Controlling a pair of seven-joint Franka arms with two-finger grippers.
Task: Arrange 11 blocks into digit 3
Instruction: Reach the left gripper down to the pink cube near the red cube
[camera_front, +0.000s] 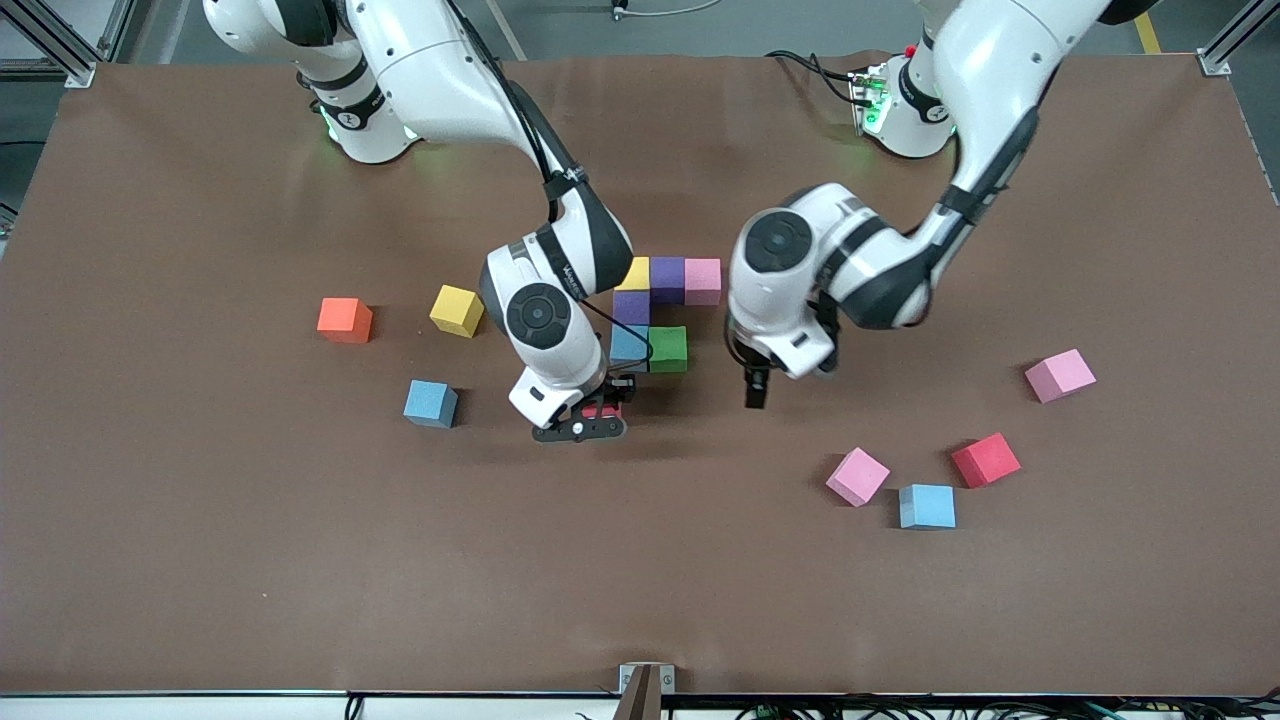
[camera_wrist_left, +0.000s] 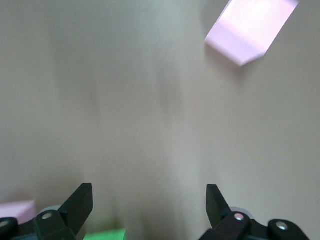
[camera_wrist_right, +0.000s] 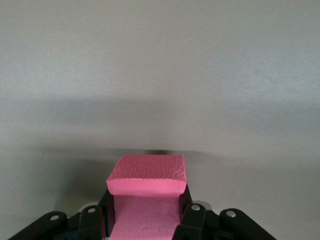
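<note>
From my front camera the table looks evenly lit from overhead, with short soft shadows under the arms. My left wrist feed is smeared and washed pale; my right wrist feed is sharper, with colours bleached.

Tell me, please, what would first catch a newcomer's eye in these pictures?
Probably the right gripper, shut on a red cube just on the camera side of a colourful cluster of touching cubes at mid-table. Beside the cluster, the left gripper hangs open and empty. Loose cubes lie scattered toward both ends, the orange cube among them, toward the right arm's end.
</note>
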